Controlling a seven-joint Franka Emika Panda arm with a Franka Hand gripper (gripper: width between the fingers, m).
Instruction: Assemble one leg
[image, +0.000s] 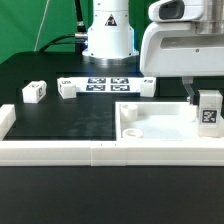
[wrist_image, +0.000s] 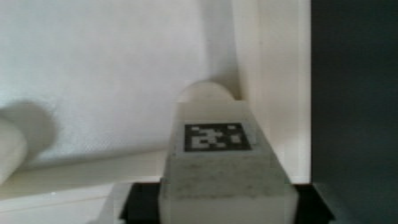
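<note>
The gripper (image: 207, 108) pinches one leg (image: 209, 113) and holds it upright in the tabletop panel (image: 165, 122), at its corner on the exterior view's right — already set in the hole and being screwed in. Three more legs (image: 33, 92) lie on the surface (image: 70, 120).

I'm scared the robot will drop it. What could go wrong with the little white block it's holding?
1. The gripper holds the leg in the large white panel's corner hole; if it turns off-line, the leg may jam or tip.
2. The wrist view shows the grip only at the leg's end, so it might slip or twist.
</note>
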